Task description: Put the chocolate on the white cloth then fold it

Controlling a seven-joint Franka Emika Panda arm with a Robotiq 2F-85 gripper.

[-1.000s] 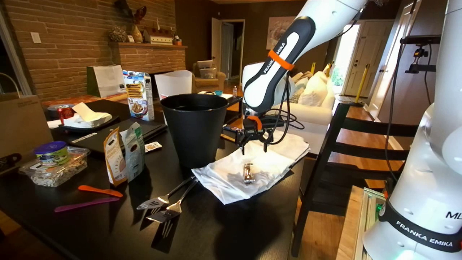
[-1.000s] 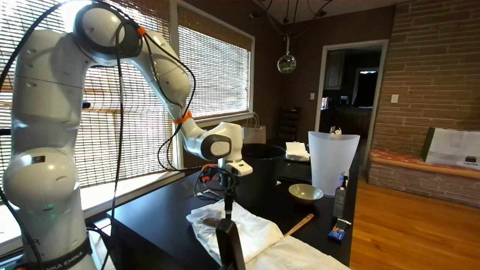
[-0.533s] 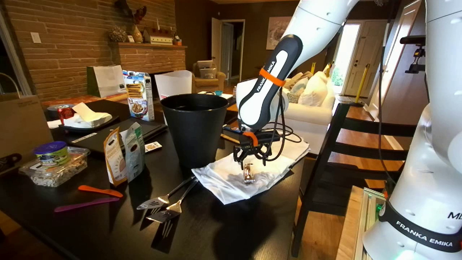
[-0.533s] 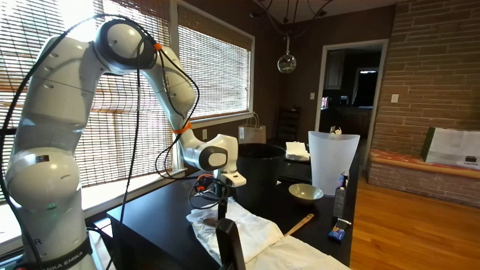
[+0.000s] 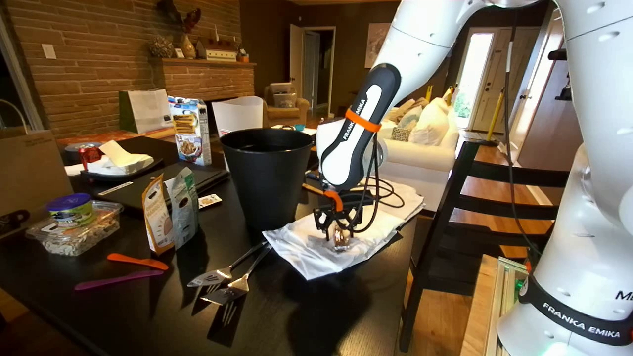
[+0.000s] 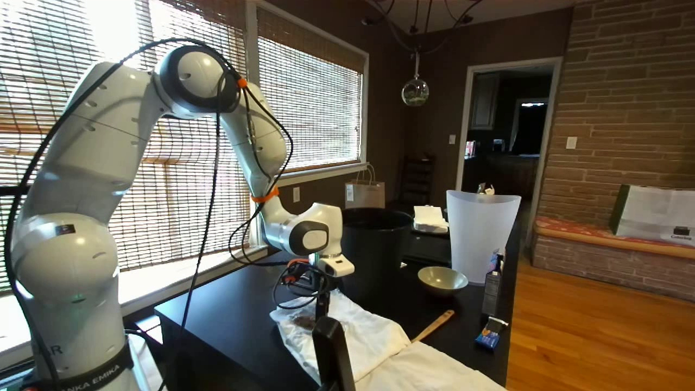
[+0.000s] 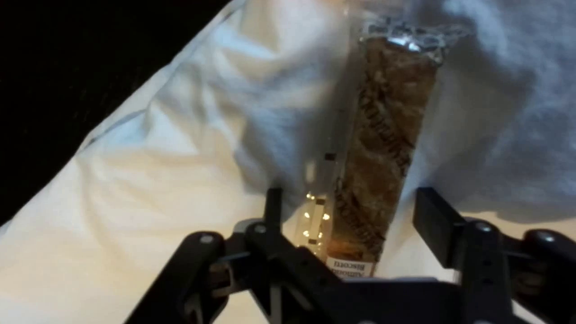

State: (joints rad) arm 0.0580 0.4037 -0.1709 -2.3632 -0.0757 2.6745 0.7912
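The chocolate is a brown bar in clear wrapping with a silver end and a white label; it shows in the wrist view point(image 7: 382, 144) and in both exterior views point(image 5: 341, 243) point(image 6: 305, 322). It lies on the wrinkled white cloth point(image 5: 301, 242), which also shows in an exterior view point(image 6: 374, 334) and fills most of the wrist view point(image 7: 157, 189). My gripper point(image 7: 349, 195) is partly open, its fingers on either side of the bar's labelled end, with visible gaps to the bar. In both exterior views the gripper point(image 5: 339, 235) point(image 6: 321, 310) is low over the cloth.
A tall black bin point(image 5: 267, 183) stands beside the cloth. Two metal serving utensils point(image 5: 230, 284) lie near its corner. A wooden handle point(image 6: 434, 325) and a bowl point(image 6: 442, 279) are on the table. A black chair back point(image 6: 332, 347) rises at the table edge.
My gripper has come down from above the cloth to around the chocolate, shifting slightly left in both exterior views. It has started to close. The chocolate and the cloth have not visibly moved.
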